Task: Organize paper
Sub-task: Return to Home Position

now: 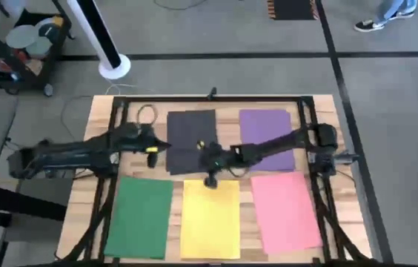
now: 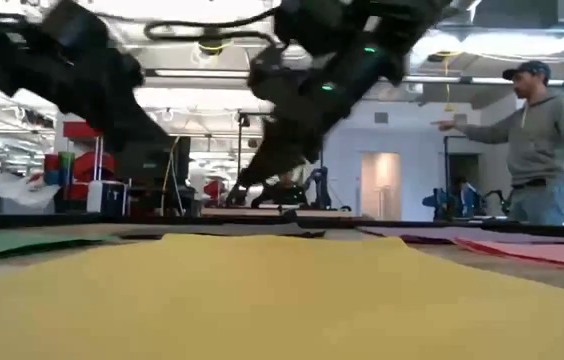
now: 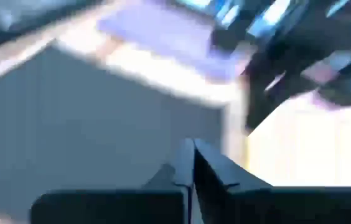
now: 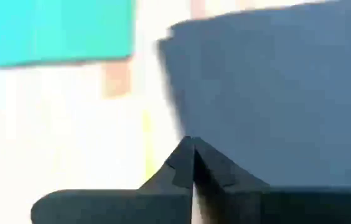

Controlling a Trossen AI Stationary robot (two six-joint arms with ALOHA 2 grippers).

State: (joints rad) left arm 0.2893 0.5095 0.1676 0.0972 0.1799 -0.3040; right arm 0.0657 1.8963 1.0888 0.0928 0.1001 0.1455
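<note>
High view shows the paper as five flat piles on the wooden table (image 1: pixel 101 122), none overlapping another. The black pile (image 1: pixel 192 137) and purple pile (image 1: pixel 266 133) lie side by side in the row nearer the picture's top. The green pile (image 1: pixel 140 216), yellow pile (image 1: pixel 210 219) and pink pile (image 1: pixel 284 211) lie side by side in the row below.

The left gripper (image 1: pixel 164 147) reaches in from the left and sits over the black pile's left edge. Its wrist view shows the two fingers (image 3: pixel 210 171) pressed together with only a thin seam between them, holding nothing. The right gripper (image 1: pixel 210 179) reaches across the purple pile and hangs over the black pile's lower right part. Its fingers (image 4: pixel 210 168) are likewise closed together and empty.

Beyond the table, the low view shows a person (image 2: pixel 537 140) standing at the right.
</note>
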